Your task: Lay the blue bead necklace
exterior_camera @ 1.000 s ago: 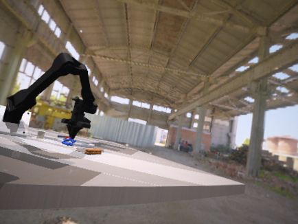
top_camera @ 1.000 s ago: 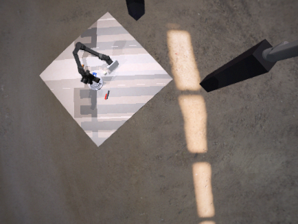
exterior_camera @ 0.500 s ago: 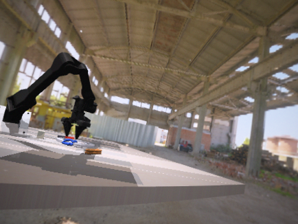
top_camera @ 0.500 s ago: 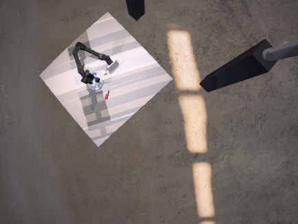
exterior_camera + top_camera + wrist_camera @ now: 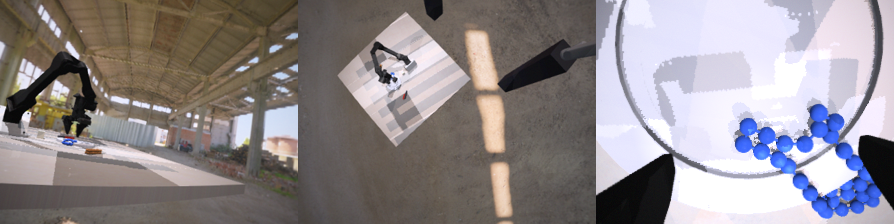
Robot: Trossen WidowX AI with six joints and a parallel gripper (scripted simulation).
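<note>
Hanging low over the round bead board, one gripper is seen with its two fingers spread wide and nothing pinched between them. One blue bead necklace is bunched at one side of the board. Some of its beads are laid inside the board's dark ring line, the strand is carried across that line, and the rest is clustered outside it, partly covered by a finger in the wrist view. The full bead count cannot be told. Only the necklace is seen on the board, and it is not spread round the circle.

Near the board, one red and black object is set on the table. One orange ribbed piece is placed apart from the red one, also near the board. One small pale block is placed between the board and the arm's base. The board is partly hidden from above by the arm. Far beyond the board, one corrugated fence is seen past the table.
</note>
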